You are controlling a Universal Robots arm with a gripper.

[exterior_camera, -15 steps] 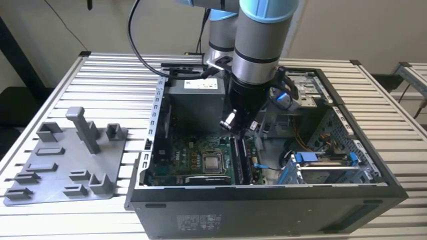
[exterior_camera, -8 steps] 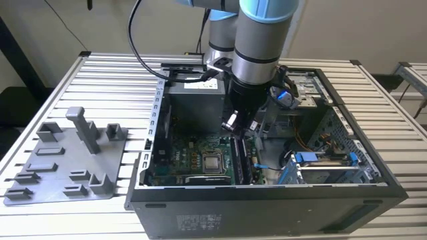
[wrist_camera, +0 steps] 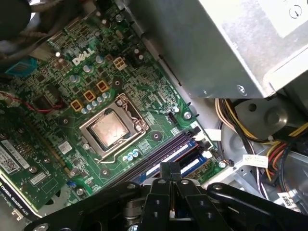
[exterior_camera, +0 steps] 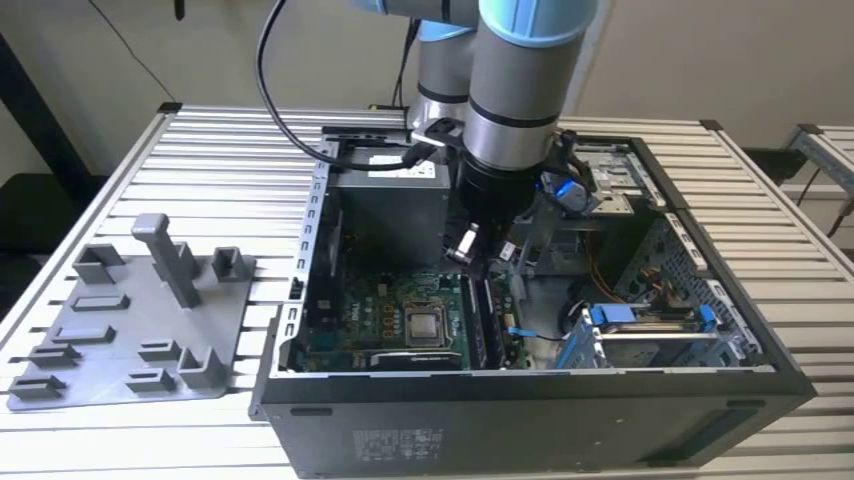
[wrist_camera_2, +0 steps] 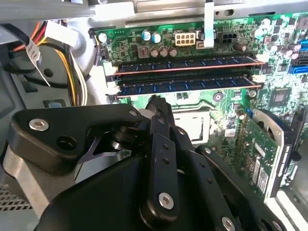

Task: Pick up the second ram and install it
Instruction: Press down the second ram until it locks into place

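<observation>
The black gripper (wrist_camera_2: 156, 103) fills the lower part of the second wrist view, its fingers (wrist_camera_2: 159, 125) pressed together and holding nothing. Just above their tip, the second ram (wrist_camera_2: 185, 85) sits seated in its motherboard (wrist_camera_2: 202, 36) slot, beside another stick (wrist_camera_2: 185, 65).

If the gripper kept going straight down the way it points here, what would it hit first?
Most likely the memory sticks seated in their slots on the motherboard. In both wrist views the gripper points at them, beside the processor. How far above it sits is unclear.
</observation>
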